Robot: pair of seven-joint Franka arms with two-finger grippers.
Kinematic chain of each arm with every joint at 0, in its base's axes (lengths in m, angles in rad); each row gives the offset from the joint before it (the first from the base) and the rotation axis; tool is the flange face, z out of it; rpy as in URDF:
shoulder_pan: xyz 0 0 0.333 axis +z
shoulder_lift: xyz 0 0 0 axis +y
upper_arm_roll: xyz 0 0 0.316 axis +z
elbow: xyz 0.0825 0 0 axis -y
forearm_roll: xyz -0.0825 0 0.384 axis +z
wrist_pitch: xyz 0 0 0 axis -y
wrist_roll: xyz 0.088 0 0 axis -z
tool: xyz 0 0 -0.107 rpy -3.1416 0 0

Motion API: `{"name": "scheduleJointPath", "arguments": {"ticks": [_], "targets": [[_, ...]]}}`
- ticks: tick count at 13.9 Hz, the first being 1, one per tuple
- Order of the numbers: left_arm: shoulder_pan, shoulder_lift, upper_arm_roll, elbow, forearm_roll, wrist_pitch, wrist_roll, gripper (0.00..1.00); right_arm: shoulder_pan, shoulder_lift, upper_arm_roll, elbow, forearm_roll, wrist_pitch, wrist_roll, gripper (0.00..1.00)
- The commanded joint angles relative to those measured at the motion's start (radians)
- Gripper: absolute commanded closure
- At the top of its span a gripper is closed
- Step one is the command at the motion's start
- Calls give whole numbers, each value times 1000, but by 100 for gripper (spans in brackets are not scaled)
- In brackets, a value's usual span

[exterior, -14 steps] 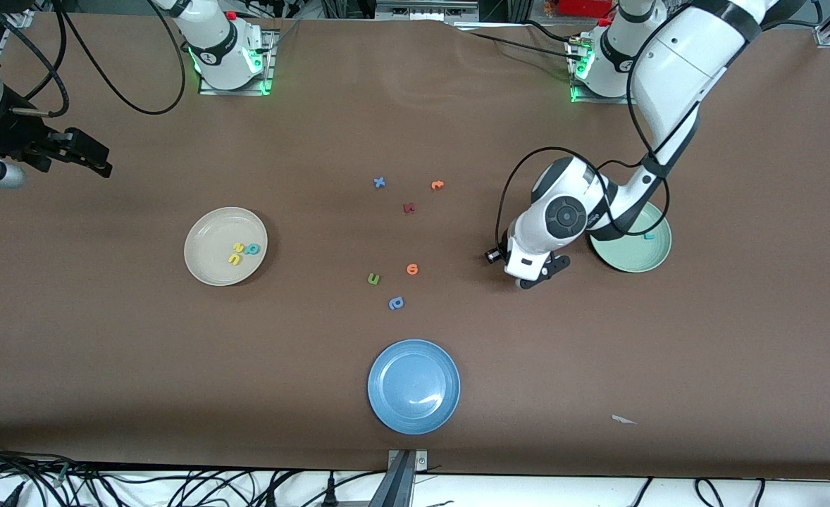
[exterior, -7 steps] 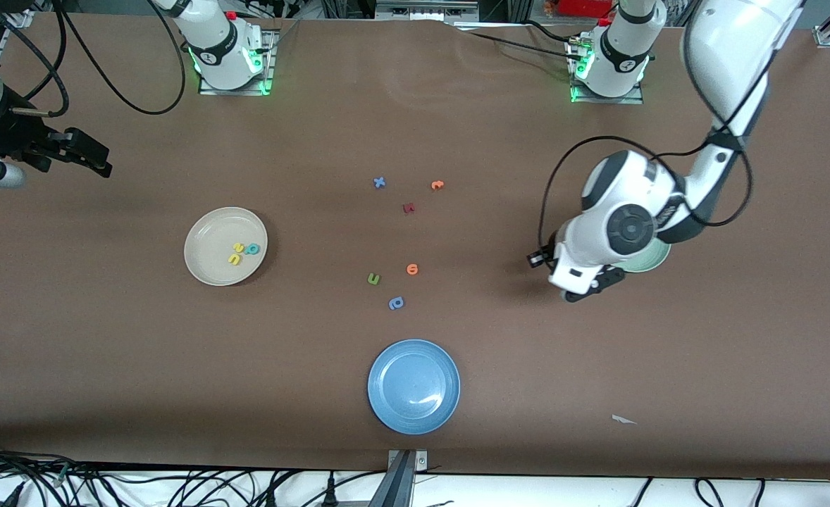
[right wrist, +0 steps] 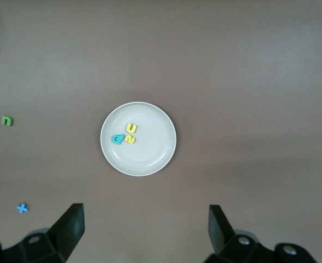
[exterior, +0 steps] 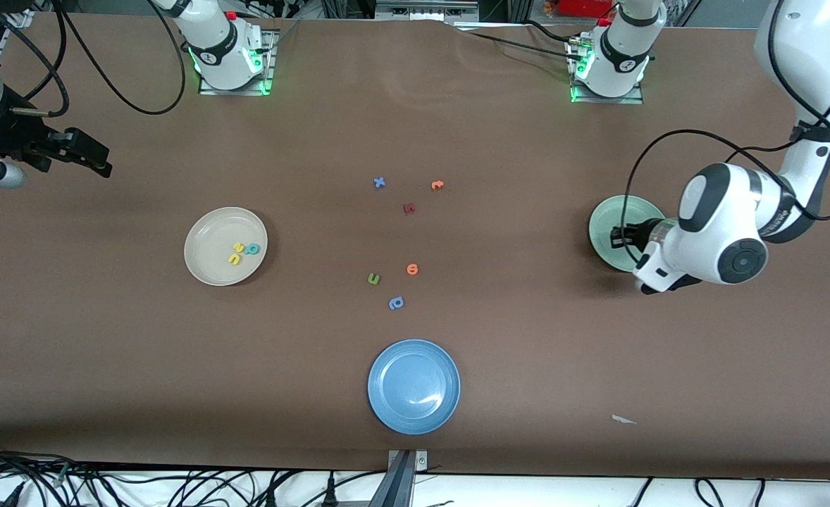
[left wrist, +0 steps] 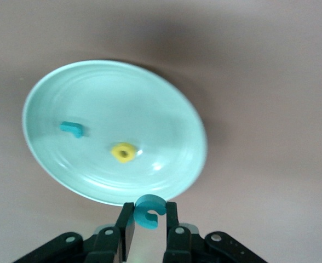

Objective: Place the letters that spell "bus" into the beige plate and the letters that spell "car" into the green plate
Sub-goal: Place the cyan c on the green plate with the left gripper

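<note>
While the right arm waits with its gripper (right wrist: 144,230) spread wide and empty, up over the right arm's end of the table, the beige plate (exterior: 207,264) below it carries the teal "b" (exterior: 253,248), the yellow "u" (exterior: 234,260) and the yellow "s" (exterior: 238,247) close together. No brand or printed label can be read anywhere; the only writing is the foam letters themselves. Loose on the bare brown table (exterior: 105,338) toward the middle lie a green u-shaped letter (exterior: 373,279), a blue "x" (exterior: 379,182), a blue rounded letter (exterior: 396,303), a dark red letter (exterior: 409,208), an orange rounded letter (exterior: 412,269) and an orange "t" (exterior: 437,185), with the blue plate (exterior: 387,408) nearer the front camera. At the left arm's end, the green plate (left wrist: 46,98) holds the thin teal "r" (left wrist: 72,129) and the yellow "a" (left wrist: 123,152). Just over its rim the left gripper (left wrist: 148,224) has its jaws pinched narrow on the teal "c" (left wrist: 148,211); in the front view the wrist covers part of that plate. A white scrap (exterior: 623,420) lies nearer the front camera.
</note>
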Motion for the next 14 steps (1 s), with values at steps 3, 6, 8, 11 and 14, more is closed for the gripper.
{"name": "scheduleJointPath", "arguments": {"ticks": [3,6,8,11,14], "targets": [[21,49,-5,-89,49,175,24,82,-9,-3,6,10,-1,-10,-15,0],[22,40,-6,-86,49,185,13,29,-9,-3,6,10,-1,-10,-16,0],[32,19,-8,-66,48,180,13,0,-9,-3,8,10,-1,-10,-18,0],[62,5,-9,-45,48,176,24,0,-9,-3,8,10,-1,-10,-18,0],[72,-3,-9,-42,46,174,24,0,-9,-3,6,10,0,-10,-18,0]]}}
